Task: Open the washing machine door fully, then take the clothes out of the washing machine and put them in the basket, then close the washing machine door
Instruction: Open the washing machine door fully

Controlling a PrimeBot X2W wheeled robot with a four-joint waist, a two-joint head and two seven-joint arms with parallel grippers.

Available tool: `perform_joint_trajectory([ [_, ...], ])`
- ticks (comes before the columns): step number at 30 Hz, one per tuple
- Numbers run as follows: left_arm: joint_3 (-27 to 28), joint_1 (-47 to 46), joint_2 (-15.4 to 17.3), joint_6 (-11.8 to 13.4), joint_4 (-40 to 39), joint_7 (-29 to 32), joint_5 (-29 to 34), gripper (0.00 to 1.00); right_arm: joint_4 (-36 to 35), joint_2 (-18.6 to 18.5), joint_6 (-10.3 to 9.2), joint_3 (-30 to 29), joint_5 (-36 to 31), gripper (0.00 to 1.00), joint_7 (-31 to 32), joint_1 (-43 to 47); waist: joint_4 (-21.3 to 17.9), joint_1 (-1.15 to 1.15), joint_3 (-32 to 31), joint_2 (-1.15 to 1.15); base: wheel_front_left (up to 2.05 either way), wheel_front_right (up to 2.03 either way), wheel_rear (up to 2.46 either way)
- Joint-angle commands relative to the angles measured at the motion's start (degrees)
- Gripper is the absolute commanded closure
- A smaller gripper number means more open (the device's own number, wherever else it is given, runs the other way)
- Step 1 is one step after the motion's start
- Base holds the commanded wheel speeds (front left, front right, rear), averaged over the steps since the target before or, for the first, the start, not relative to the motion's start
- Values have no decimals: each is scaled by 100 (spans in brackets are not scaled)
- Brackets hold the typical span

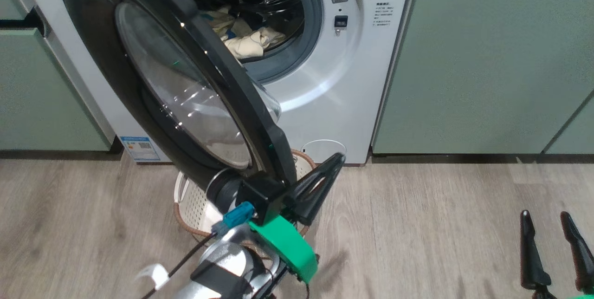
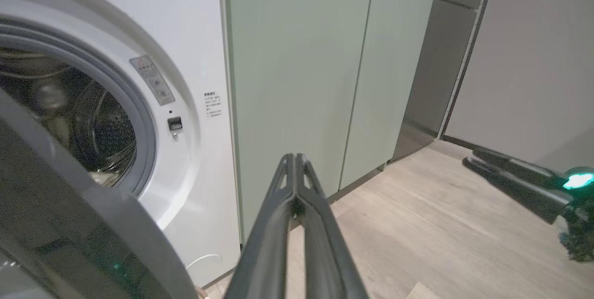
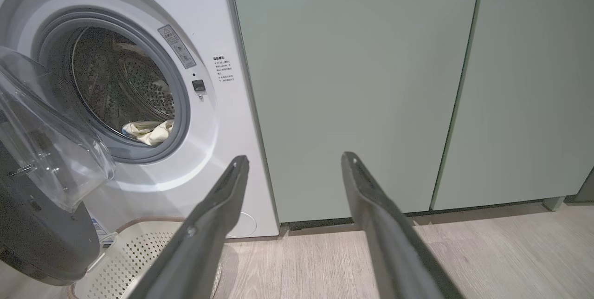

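The washing machine (image 1: 325, 90) stands with the washing machine door (image 1: 88, 43) swung partly out towards me, its glass bowl facing the drum. Pale-yellow clothes (image 1: 250, 41) with a bit of blue lie at the drum's mouth, also seen as clothes (image 3: 148, 131) in the right wrist view. The cream basket (image 1: 192, 204) sits on the floor under the door. My left gripper (image 1: 341, 157) is shut and holds nothing, its wrist close by the door's lower free edge and its fingers pointing right past it. My right gripper (image 1: 547, 217) hangs open at the lower right, well away from the machine.
Pale green cabinets (image 1: 487, 57) flank the washer on the right, and another cabinet (image 1: 37, 94) on the left. Wood-look floor (image 1: 441, 224) lies open between the basket and my right gripper. The door's black rim (image 2: 69, 224) crowds the left wrist view's lower left.
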Motion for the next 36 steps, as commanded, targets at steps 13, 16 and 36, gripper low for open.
perform_joint_trajectory([
  [13,296,-635,-10,612,945,-126,-80,100,-209,-49,20,107,-36,0,-55,-134,-33,0,16,0,0,0,0],
  [16,308,-699,-8,706,1067,-243,-15,100,-201,-36,20,90,-36,0,-55,-134,-26,0,18,0,0,0,0],
  [36,276,-683,62,893,1291,-392,-45,100,-232,32,20,19,-16,0,-55,-166,91,0,129,0,0,0,0],
])
